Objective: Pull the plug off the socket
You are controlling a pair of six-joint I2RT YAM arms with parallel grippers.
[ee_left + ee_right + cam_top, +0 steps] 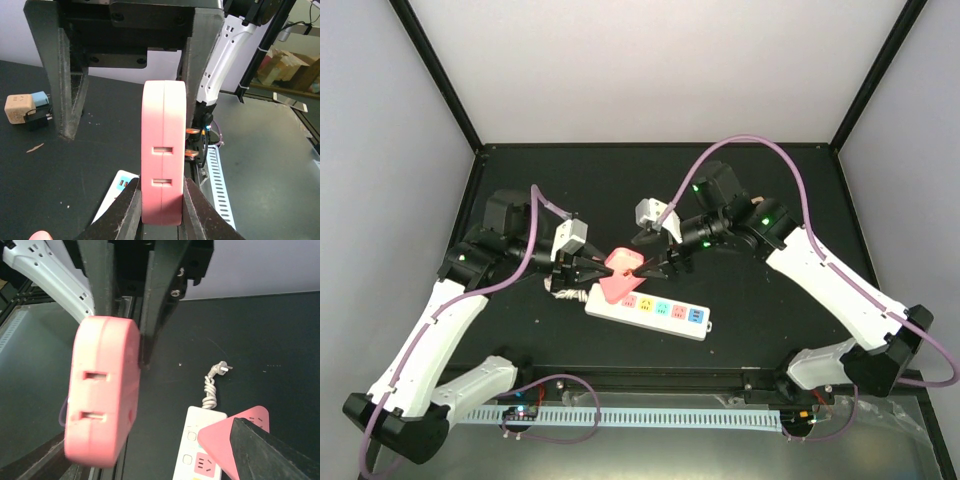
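Observation:
A thick pink plug hangs in the air above the left end of the white power strip. My left gripper is shut on it; in the left wrist view both fingers press the sides of the plug. My right gripper faces it from the right and is open; its fingers stand wide apart either side of the plug. A second pink piece with a rounded corner sits over the strip's left end. The strip also shows in the left wrist view.
The strip's coiled white cord and its own small plug lie past its left end. A beige cube with small blue and black adapters stands at the far side. A slotted cable tray runs along the front edge.

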